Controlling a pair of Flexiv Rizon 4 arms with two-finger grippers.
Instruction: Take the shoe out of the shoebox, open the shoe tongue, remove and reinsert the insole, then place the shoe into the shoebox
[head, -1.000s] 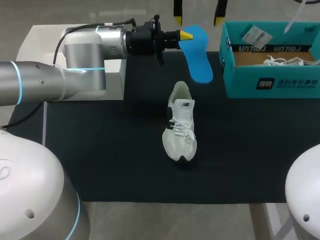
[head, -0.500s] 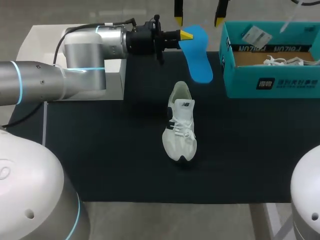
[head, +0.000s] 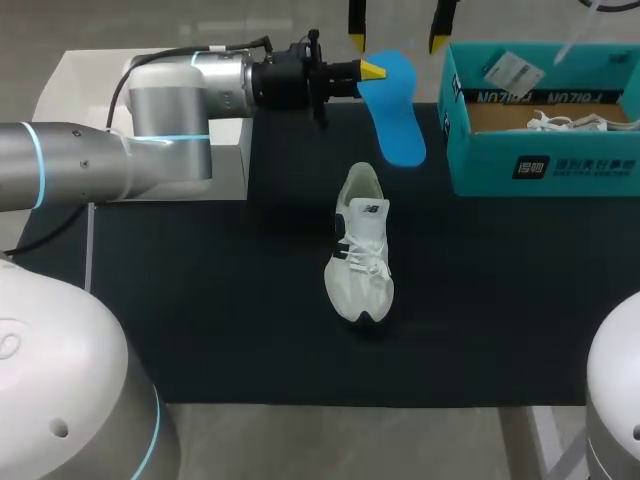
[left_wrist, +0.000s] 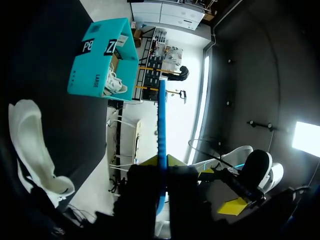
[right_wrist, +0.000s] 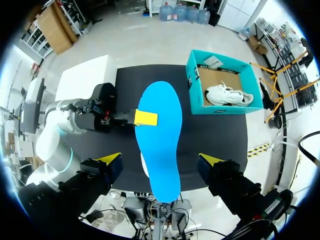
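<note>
A white shoe (head: 362, 245) lies on the black mat (head: 200, 300), toe toward me. My left gripper (head: 368, 70) is shut on the edge of a blue insole (head: 396, 110), held above the mat's far side. In the left wrist view the insole (left_wrist: 161, 115) shows edge-on between that gripper's (left_wrist: 161, 172) dark fingers. My right gripper (head: 396, 40) hangs open above the insole, its yellow tips wide on either side. From the right wrist the insole (right_wrist: 161, 145) faces flat-on between the tips of the open gripper (right_wrist: 161, 161), hiding most of the shoe.
A teal shoebox (head: 540, 165) stands open at the mat's far right, with a second white shoe (head: 570, 122) and a paper card (head: 510, 70) inside. A white block (head: 90, 70) sits under my left arm at the far left.
</note>
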